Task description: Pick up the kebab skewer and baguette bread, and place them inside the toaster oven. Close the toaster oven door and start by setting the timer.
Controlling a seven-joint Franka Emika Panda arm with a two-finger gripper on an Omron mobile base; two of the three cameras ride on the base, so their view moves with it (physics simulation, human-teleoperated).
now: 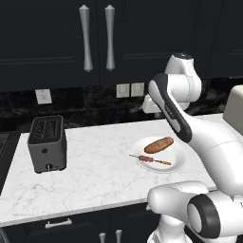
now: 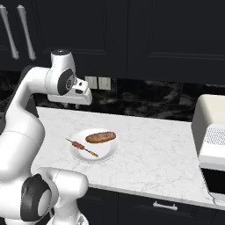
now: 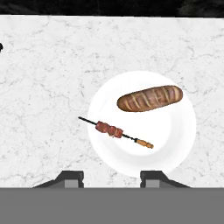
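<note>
Left base view: white marble counter, dark cabinets; plate right of centre.
Right base view: toaster oven at right edge.
Hand view: kebab skewer runs upper-left to lower-right, baguette bread near-horizontal above; gripper parted, holding nothing.

The 2 base views flank the plate from behind; the hand view looks straight down on it.

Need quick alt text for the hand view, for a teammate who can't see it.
A white plate on a marble counter holds a baguette and, apart from it, a kebab skewer whose thin end overhangs the rim. Two dark fingertips stand apart, holding nothing.
</note>
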